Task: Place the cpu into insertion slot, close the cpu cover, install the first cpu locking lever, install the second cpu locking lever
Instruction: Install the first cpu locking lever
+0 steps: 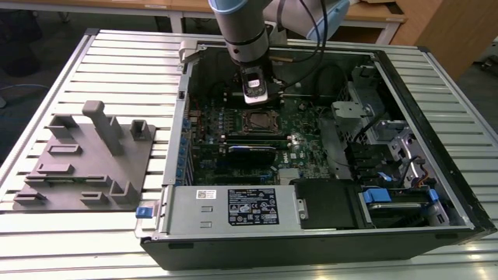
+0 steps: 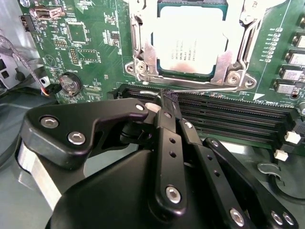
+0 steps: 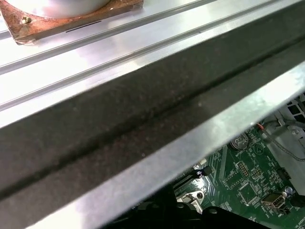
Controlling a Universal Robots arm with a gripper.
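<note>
In the second wrist view the pincer [image 2: 164,98] is seen drawn shut, its black fingertips [image 2: 165,107] pressed together with no gap left between them. The tips are set at the near end of a thin metal locking lever [image 2: 205,89], which is laid crosswise just ahead of them; whether the lever is actually clamped cannot be told. Directly beyond the tips the cpu [image 2: 190,40] is seated in the insertion slot [image 1: 257,121]. Its pale metal top is framed by the window of the cpu cover [image 2: 144,47], which is laid flat over it. Long black memory slots [image 2: 228,117] are found under the tips, between the pincer and the slot. The green motherboard [image 2: 95,28] is spread beneath and around the pincer. In the exterior view the pincer is held inside an open computer case [image 1: 435,105], which is laid on a slatted table [image 1: 116,64]. A grey fixture [image 1: 86,157] is set well off to one side of the pincer, outside the case.
</note>
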